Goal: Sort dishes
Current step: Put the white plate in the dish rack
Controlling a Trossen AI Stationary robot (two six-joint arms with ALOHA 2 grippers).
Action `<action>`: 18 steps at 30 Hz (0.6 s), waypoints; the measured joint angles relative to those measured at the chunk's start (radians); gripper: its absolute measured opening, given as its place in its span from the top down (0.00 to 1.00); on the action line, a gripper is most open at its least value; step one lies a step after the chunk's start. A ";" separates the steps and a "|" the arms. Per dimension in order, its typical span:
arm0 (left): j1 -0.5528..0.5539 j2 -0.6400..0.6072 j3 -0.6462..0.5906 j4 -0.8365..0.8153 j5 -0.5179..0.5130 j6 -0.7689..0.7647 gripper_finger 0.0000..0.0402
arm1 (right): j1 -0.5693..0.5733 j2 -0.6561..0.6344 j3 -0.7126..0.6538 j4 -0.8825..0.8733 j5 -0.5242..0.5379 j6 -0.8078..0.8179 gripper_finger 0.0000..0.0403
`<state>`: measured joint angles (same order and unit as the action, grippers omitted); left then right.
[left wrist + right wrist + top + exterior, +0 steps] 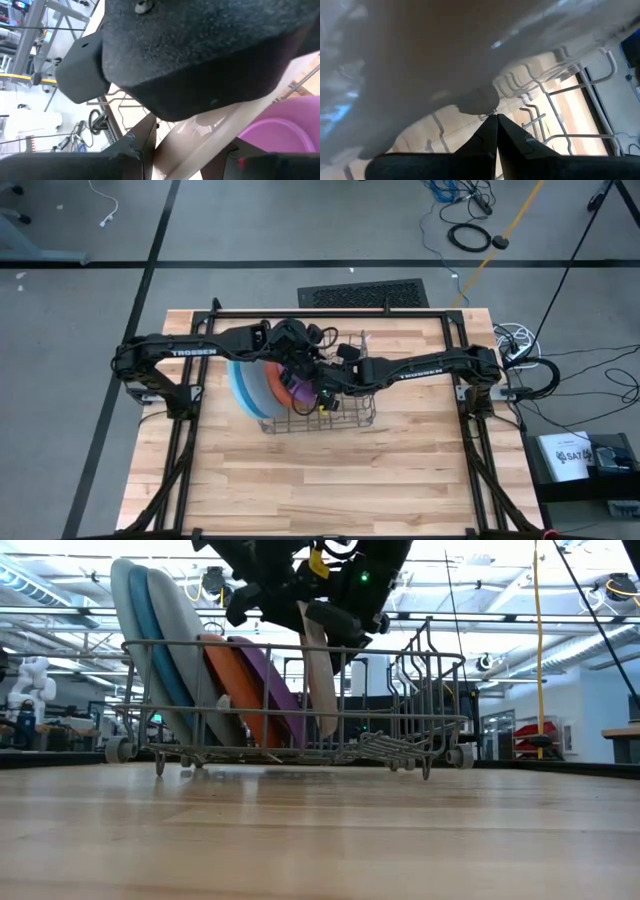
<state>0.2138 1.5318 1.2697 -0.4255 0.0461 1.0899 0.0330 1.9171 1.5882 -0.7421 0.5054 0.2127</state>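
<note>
Both pincers (322,625) over pale grey plate (320,680)

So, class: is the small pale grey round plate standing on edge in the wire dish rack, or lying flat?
On edge: the small pale grey round plate stands near-vertical inside the wire dish rack, beside the purple plate.

The left tool (187,152) straddles a pale grey plate (210,127) beside the purple plate (290,125).

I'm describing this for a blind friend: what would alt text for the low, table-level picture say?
A wire dish rack on a wooden table holds plates on edge: three large ones, then orange and purple. Dark robot arms from above reach to a pale grey plate upright in the rack beside the purple one.
</note>
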 joint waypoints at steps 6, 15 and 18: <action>0.002 0.000 0.000 -0.024 -0.019 -0.012 0.72 | -0.002 0.001 0.001 0.006 -0.004 0.007 1.00; 0.001 -0.005 0.000 -0.037 -0.070 -0.115 0.70 | -0.001 0.000 0.004 0.008 -0.004 0.014 1.00; 0.001 -0.005 0.002 -0.046 -0.075 -0.139 0.64 | -0.001 0.000 0.004 0.008 -0.005 0.014 1.00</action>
<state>0.2146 1.5265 1.2716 -0.4717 -0.0290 0.9514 0.0319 1.9171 1.5921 -0.7338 0.5003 0.2269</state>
